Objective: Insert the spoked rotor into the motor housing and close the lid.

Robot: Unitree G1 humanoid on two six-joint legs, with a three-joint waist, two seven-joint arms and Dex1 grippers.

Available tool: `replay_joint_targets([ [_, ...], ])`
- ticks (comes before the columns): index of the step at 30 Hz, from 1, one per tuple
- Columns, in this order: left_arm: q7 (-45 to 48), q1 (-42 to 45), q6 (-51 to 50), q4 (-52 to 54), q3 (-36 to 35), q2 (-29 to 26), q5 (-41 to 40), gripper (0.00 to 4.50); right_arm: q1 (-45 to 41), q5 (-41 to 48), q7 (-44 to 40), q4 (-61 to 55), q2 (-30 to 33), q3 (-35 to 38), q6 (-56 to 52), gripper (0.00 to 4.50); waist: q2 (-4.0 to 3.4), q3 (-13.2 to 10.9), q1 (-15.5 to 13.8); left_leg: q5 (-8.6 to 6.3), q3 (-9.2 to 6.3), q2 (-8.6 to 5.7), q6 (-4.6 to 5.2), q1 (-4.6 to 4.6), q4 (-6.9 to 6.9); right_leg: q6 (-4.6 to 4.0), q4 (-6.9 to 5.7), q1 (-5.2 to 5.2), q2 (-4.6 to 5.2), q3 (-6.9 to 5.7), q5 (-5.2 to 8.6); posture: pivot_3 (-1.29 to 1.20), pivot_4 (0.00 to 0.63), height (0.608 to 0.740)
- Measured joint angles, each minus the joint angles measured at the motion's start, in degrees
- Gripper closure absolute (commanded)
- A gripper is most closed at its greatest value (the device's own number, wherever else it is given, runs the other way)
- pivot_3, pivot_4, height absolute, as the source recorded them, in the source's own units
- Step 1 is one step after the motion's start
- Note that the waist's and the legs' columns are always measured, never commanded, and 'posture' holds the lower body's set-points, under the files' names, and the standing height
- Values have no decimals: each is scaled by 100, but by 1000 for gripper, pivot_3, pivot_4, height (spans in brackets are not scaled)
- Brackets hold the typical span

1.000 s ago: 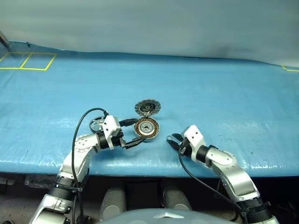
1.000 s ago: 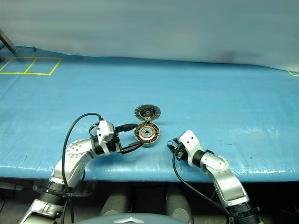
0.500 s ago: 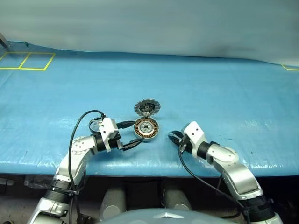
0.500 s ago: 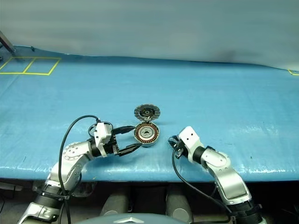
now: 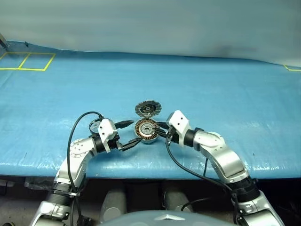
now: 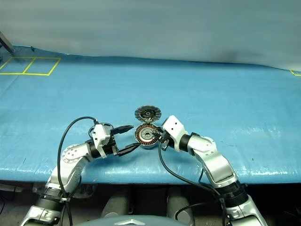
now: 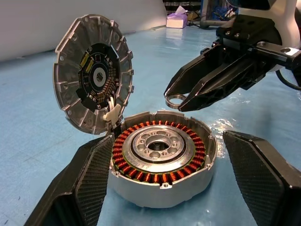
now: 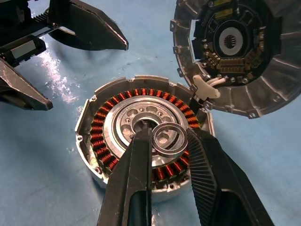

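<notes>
Where the work takes place, the surface (image 5: 225, 94) is covered by a blue sheet with a slight sheen, marked near its far left corner with yellow tape squares (image 5: 28, 61); a pale wall (image 5: 150, 23) stands behind it, and the left wrist view shows a purple box (image 7: 177, 20) far off in the room. Near the front edge of the surface sits the motor housing (image 7: 162, 165), lid open. Inside it, a ring of copper-brown windings (image 7: 123, 141) surrounds a silver hub (image 7: 159, 144) with a central bore. The lid (image 7: 93, 80) stands tilted upright at the far rim of the housing, joined to it by a pale hinge piece (image 7: 112, 113), with its dark-segmented inner face turned toward me. My left fingers (image 5: 128, 133) are spread wide and level, one finger on each side of the housing's left flank, close beside its wall; I cannot tell whether they touch it, and they hold nothing. My right fingers (image 8: 164, 141) are pinched on a small metal ring (image 8: 170, 139), held above the housing's hub and clear of it. Behind my left wrist, the spoked rotor (image 5: 95, 125) lies flat on the surface, partly hidden, well apart from the housing's opening.
</notes>
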State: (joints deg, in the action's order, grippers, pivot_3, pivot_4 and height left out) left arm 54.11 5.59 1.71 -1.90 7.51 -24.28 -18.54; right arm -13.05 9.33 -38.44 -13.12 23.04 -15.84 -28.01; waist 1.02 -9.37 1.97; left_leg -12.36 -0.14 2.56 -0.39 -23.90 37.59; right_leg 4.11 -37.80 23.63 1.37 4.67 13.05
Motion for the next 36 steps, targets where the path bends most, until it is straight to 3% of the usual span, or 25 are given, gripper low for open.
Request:
replay_joint_targets([
  [8, -76, -81, 12, -1, -23, -17, 62, 409, -271, -127, -31, 550, -278, -224, 53, 3744, 0, 0, 7, 0, -1, 0, 0, 0, -6, -2, 0, 2, 0, -2, 1, 0, 150, 740],
  [36, -257, -223, 29, 0, -33, -71, 198, 409, -377, -219, -115, 723, -451, -338, 133, 3744, 0, 0, 13, 0, -1, 1, -1, 2, -11, -7, 0, 5, 0, -4, 4, 0, 150, 740],
])
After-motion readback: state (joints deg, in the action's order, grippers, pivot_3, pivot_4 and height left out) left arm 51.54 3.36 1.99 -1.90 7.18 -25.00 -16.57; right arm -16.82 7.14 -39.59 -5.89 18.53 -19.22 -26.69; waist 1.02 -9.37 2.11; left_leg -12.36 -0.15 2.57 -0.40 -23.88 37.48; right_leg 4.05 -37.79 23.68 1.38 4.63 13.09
